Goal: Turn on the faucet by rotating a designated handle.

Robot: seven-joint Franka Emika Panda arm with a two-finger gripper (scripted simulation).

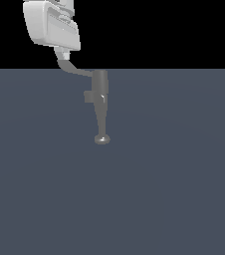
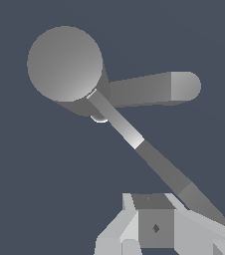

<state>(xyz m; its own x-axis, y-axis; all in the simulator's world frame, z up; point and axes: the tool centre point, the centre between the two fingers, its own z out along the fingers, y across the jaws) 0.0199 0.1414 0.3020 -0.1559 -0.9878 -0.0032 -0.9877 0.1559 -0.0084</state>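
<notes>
**Gripper at the paddle end of the faucet lever**

While I watch the exterior view, the small grey metal faucet (image 1: 100,94) stands on the flat slate-blue floor (image 1: 174,189), its tapering body ending in a round shiny foot at the bottom. From the top of its cylindrical body, the thin curved grey handle (image 1: 73,69) reaches toward the exterior view's left and far side. My white robot gripper (image 1: 62,52) sits right at the handle's widened end; I cannot tell whether its fingers are apart or together. On the wrist view, the lever (image 2: 149,154) runs from the faucet's round top (image 2: 64,62) down to the gripper (image 2: 157,226).
</notes>
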